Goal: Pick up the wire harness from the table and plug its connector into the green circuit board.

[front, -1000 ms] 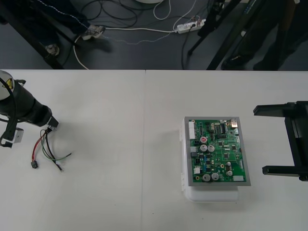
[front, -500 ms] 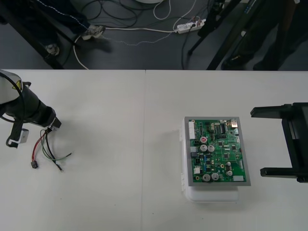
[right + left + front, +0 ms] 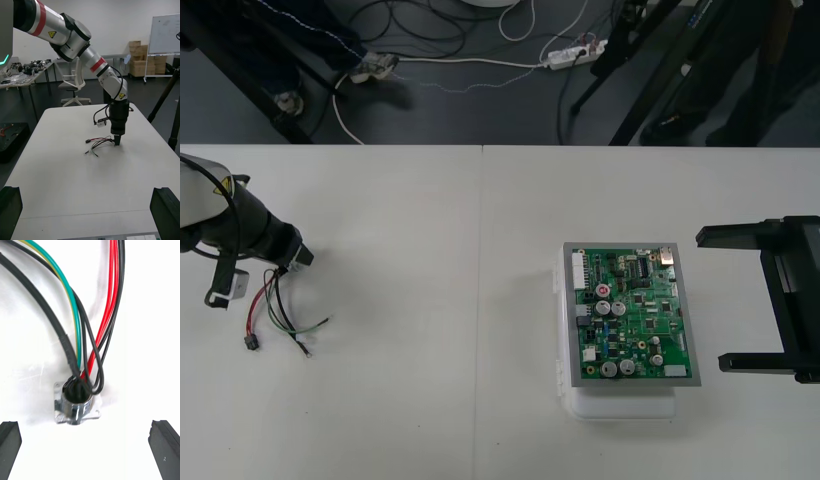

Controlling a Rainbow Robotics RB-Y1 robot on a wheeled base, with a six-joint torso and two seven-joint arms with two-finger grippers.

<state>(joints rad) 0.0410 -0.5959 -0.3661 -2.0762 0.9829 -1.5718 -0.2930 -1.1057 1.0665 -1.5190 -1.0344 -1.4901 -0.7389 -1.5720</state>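
Wire harness (image 3: 277,312) lies on our bench (image 3: 430,300) at the left, well apart from the green circuit board (image 3: 632,315). Our left gripper (image 3: 294,258) stands over its metal socket (image 3: 77,407), fingers spread wide. Our right gripper (image 3: 758,298) hangs right of the board, also spread.

Light table (image 3: 430,420), dark floor (image 3: 480,115) past table's far edge, white pwr strip (image 3: 573,56), cables (image 3: 470,62), black stand legs (image 3: 656,88) on it.

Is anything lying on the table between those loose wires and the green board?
Nothing visible does. The wire harness lies on the table under the open left gripper, with plain tabletop between it and the green circuit board.
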